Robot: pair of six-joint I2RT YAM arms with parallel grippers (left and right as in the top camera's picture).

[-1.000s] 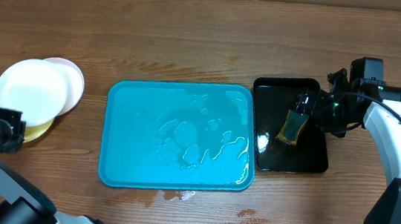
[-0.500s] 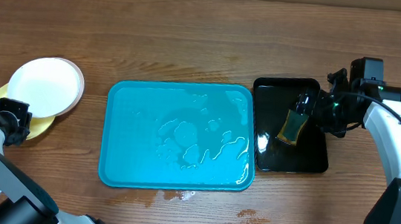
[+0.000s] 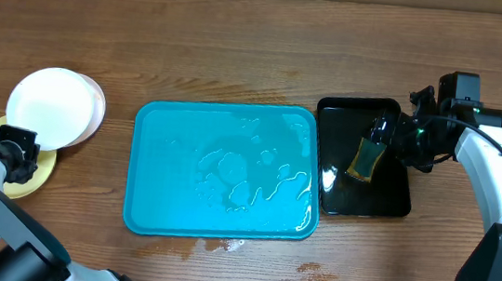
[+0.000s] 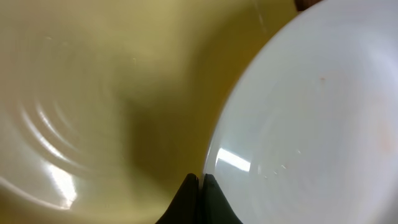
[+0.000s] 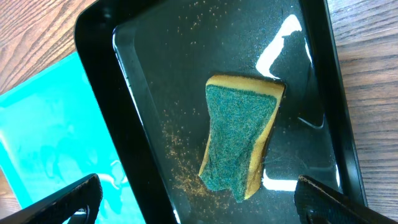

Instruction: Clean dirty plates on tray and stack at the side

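Left of the turquoise rectangular plastic tray, the left hand pinches the round white plate; best lower it flat. Meanwhile the right hand stands wide apart.

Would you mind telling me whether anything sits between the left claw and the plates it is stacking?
Nothing visible does. The left claw is shut directly on the rim of the white plate, which lies over the yellow plate to the side of the tray.
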